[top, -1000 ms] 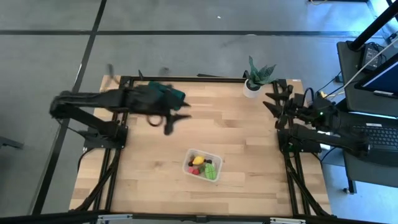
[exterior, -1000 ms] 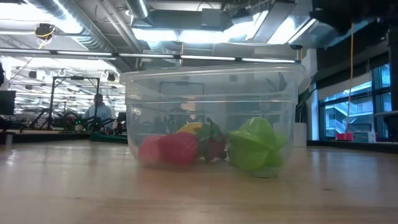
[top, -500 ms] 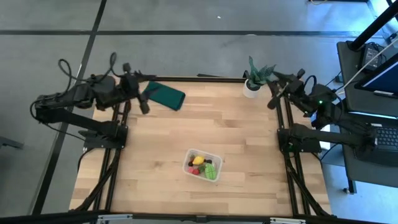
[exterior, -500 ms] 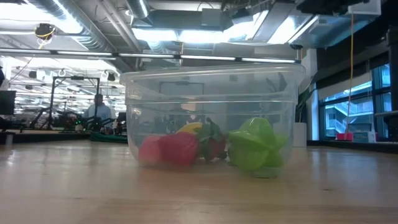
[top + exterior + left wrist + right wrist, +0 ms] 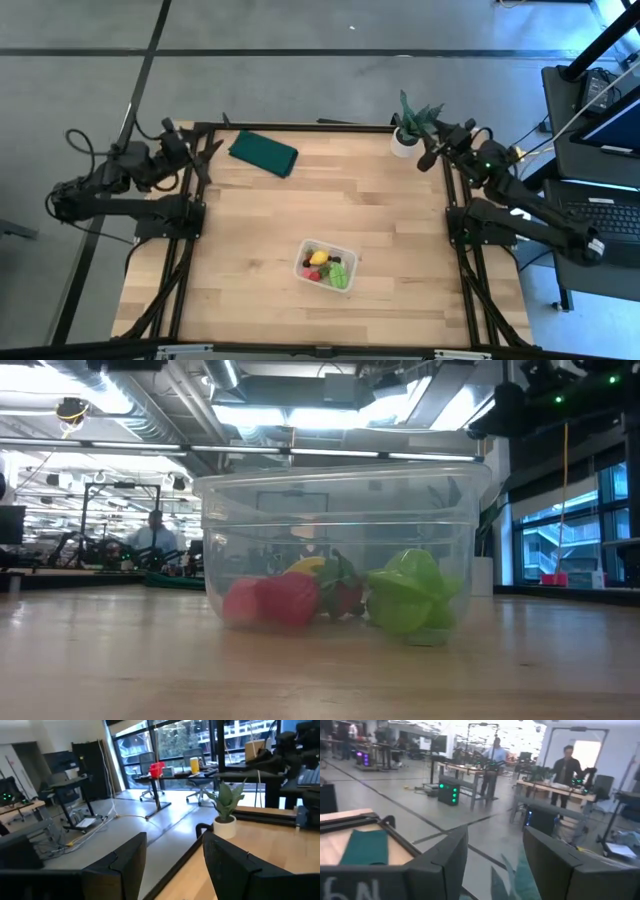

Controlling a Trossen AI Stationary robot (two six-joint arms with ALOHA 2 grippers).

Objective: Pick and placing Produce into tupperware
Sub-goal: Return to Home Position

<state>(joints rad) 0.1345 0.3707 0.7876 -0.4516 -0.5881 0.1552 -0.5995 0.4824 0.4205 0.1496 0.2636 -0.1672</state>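
Note:
The clear tupperware stands on its base on the near middle of the table and fills the low view as tupperware. The produce lies inside it: red pieces, a light green piece, a yellow piece and dark berries. My left gripper hovers at the table's far left corner, open, as the left gripper shows in its own wrist view. My right gripper hangs at the far right corner beside the potted plant, also open in the right wrist view. Both are far from the tub.
A dark green folded cloth lies flat at the far left of the table. A spiky plant in a white pot stands at the far right corner, close to my right gripper. The black frame rail runs along the far edge. People stand in the room beyond.
My left arm has drawn back from above the table by the green cloth toward the far left corner. My right arm has shifted a little at the far right corner, toward the plant. The tub and the produce have stayed put.

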